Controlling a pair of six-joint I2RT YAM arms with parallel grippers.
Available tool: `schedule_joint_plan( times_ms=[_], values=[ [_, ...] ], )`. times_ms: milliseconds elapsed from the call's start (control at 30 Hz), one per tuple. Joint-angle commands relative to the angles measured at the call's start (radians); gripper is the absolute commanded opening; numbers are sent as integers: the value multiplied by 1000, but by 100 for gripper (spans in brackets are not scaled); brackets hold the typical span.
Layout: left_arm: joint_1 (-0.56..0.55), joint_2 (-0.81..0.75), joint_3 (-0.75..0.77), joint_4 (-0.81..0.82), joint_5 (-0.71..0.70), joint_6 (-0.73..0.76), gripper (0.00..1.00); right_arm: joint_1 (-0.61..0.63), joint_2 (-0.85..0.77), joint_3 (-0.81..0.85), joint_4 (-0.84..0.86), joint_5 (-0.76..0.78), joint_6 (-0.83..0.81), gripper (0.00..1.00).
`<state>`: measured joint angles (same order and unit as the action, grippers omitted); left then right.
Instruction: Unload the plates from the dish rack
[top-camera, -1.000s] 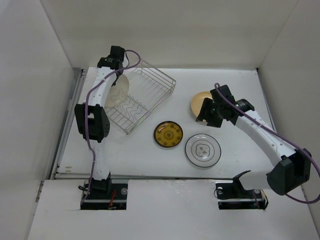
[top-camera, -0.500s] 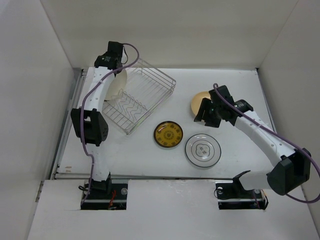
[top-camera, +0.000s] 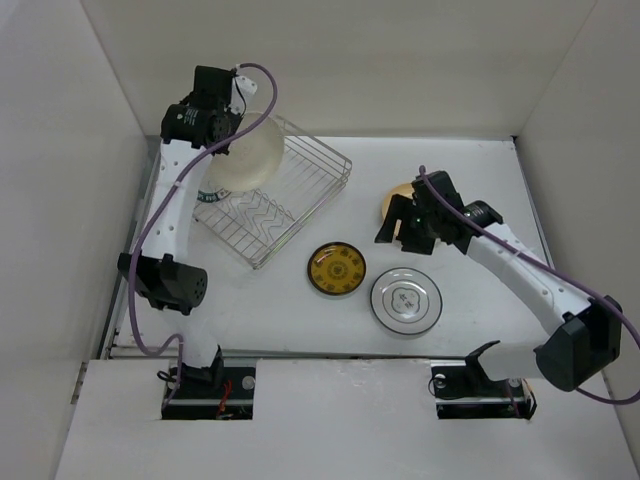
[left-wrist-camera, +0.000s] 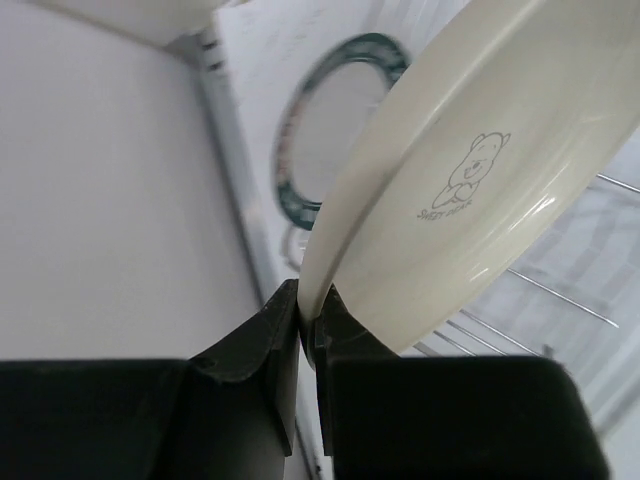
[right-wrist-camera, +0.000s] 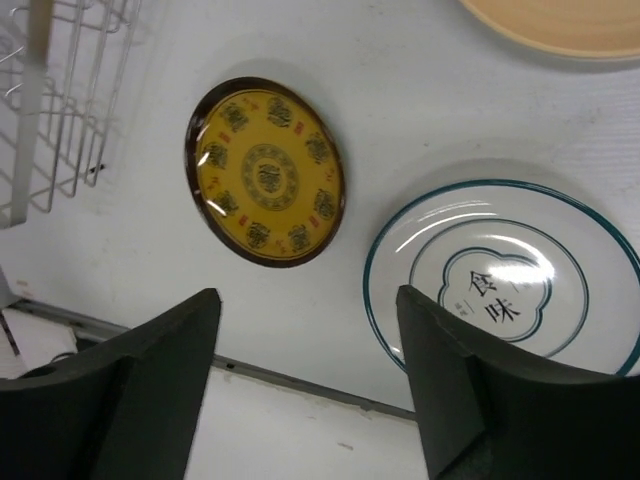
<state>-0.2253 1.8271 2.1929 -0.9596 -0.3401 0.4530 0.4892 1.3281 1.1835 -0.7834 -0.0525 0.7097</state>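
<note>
Though shut down to a sliver, grips the rim of the cream plate (left-wrist-camera: 470, 200) in the left claw (left-wrist-camera: 308, 322), one finger on each face. Holds that plate tilted on edge above the far left end of the dish rack (top-camera: 300, 195), with a small bear stamp on the face turned toward the claw. Beyond it, blurred, a teal-rimmed plate (left-wrist-camera: 335, 125) close to the left wall (left-wrist-camera: 100, 200); cannot tell whether inside the rack. Hovers the right claw (right-wrist-camera: 308, 300), spread wide and empty, over the counter (top-camera: 470, 160) beside the tan-yellow plate (right-wrist-camera: 560, 25). Toward the near edge, flat on the counter and apart from each other, the yellow patterned plate (right-wrist-camera: 265, 172) and the white plate with a teal ring (right-wrist-camera: 505, 275).
</note>
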Motion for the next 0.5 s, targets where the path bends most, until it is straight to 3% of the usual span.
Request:
schedule_joint_plan(
  times_ms=[0, 33, 67, 133, 300, 467],
  values=[
    [-17, -72, 57, -195, 362, -50, 0, 14, -36, 62, 124, -85, -39, 79],
    [-29, -72, 47, -253, 425, -59, 0, 14, -46, 77, 142, -102, -53, 93],
    [-29, -72, 47, -280, 551, -59, 0, 14, -46, 87, 182, -118, -67, 95],
    [-61, -72, 25, -323, 646, -33, 0, 35, -46, 105, 219, -139, -79, 99],
    [-143, -49, -15, -439, 841, 45, 0, 58, 0, 154, 305, -139, -111, 100],
    [-206, -26, -15, -462, 840, 65, 0, 77, 51, 180, 314, -174, -133, 91]
  ],
)
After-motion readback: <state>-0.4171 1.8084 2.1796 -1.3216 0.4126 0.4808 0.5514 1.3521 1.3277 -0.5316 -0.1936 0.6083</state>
